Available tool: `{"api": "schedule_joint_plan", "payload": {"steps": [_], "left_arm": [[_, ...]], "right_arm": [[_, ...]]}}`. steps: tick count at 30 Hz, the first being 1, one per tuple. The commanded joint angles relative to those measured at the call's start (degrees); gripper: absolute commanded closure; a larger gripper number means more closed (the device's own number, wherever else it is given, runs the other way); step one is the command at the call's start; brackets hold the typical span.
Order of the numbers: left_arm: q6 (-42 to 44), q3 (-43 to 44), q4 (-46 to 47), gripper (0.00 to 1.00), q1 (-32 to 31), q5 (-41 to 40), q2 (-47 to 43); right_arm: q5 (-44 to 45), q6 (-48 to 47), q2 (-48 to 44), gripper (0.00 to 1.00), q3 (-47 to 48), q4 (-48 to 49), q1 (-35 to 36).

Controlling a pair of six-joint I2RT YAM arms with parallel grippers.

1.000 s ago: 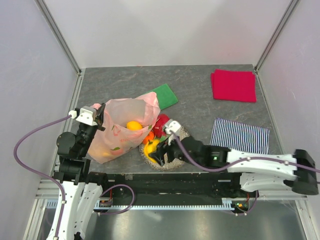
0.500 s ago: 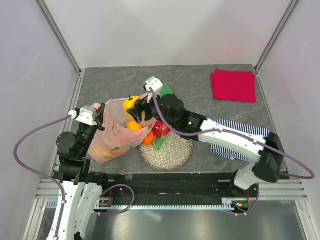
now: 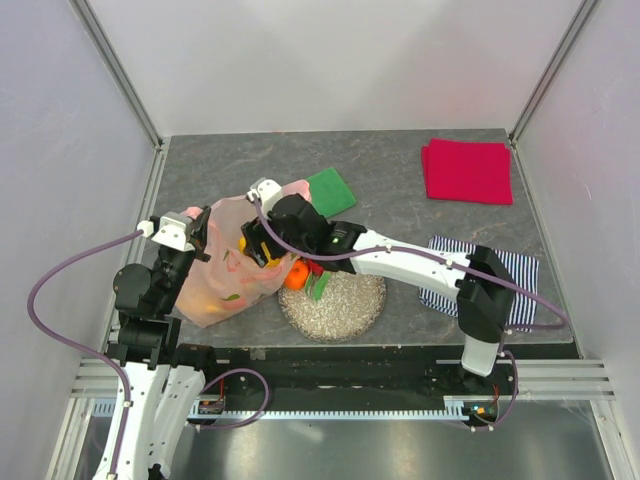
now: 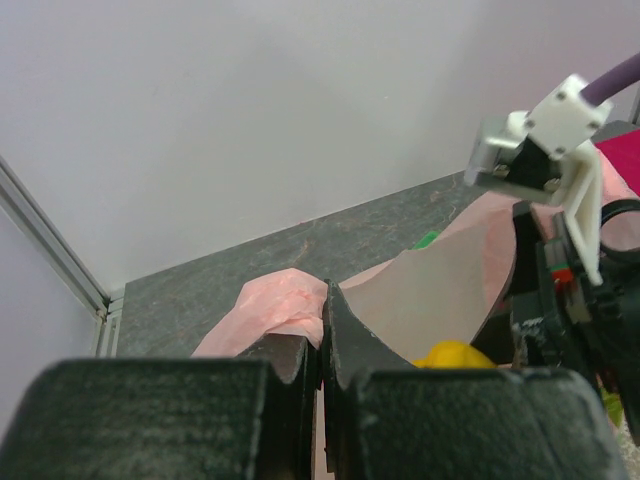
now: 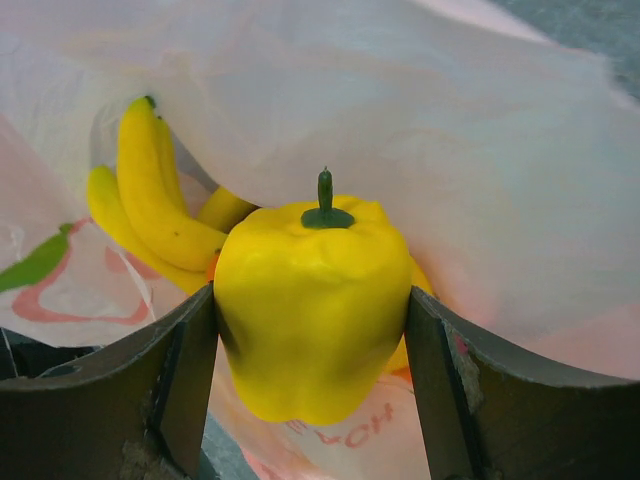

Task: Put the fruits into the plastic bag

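The pale pink plastic bag (image 3: 222, 283) lies left of the plate, mouth held open. My left gripper (image 3: 204, 236) is shut on the bag's rim, which the left wrist view shows pinched between its fingers (image 4: 322, 305). My right gripper (image 3: 256, 246) is inside the bag's mouth, shut on a yellow toy pepper (image 5: 310, 300). A yellow banana bunch (image 5: 150, 210) lies inside the bag (image 5: 420, 120) beyond the pepper. An orange fruit (image 3: 296, 275), a red piece (image 3: 318, 262) and a green piece (image 3: 318, 286) sit at the plate's left edge.
The round speckled grey plate (image 3: 345, 305) stands near the front edge. A green cloth (image 3: 331, 190) lies behind the bag. A red folded cloth (image 3: 467, 170) is at the back right. A striped cloth (image 3: 500, 262) lies partly under my right arm.
My right gripper lifted the yellow pepper off the plate, carried it over the bag's far rim, then moved down and left into the bag's mouth. The left gripper has not moved.
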Motion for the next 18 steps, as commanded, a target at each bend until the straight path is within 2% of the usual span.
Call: {"api": "schedule_joint_plan", "payload": {"steps": [1, 5, 11, 14, 15, 18], "left_arm": [[-1.0, -0.2, 2.0, 0.99, 0.2, 0.5, 0.2], [-1.0, -0.3, 2.0, 0.98, 0.2, 0.5, 0.2], [-0.9, -0.3, 2.0, 0.99, 0.2, 0.5, 0.2], [-1.0, -0.3, 2.1, 0.98, 0.2, 0.5, 0.3], [-0.9, -0.3, 2.0, 0.99, 0.2, 0.5, 0.3], [-1.0, -0.3, 2.0, 0.98, 0.2, 0.5, 0.2]], "right_arm": [[-4.7, 0.6, 4.6, 0.69, 6.4, -2.1, 0.9], [-9.2, 0.1, 9.2, 0.68, 12.0, -4.4, 1.8], [-10.0, 0.5, 14.5, 0.59, 16.1, -8.3, 2.4], [-9.9, 0.4, 14.1, 0.44, 15.8, -8.7, 2.4], [-9.9, 0.0, 13.9, 0.31, 15.7, -8.7, 2.4], [-9.6, -1.2, 12.8, 0.19, 15.6, -8.6, 2.4]]}}
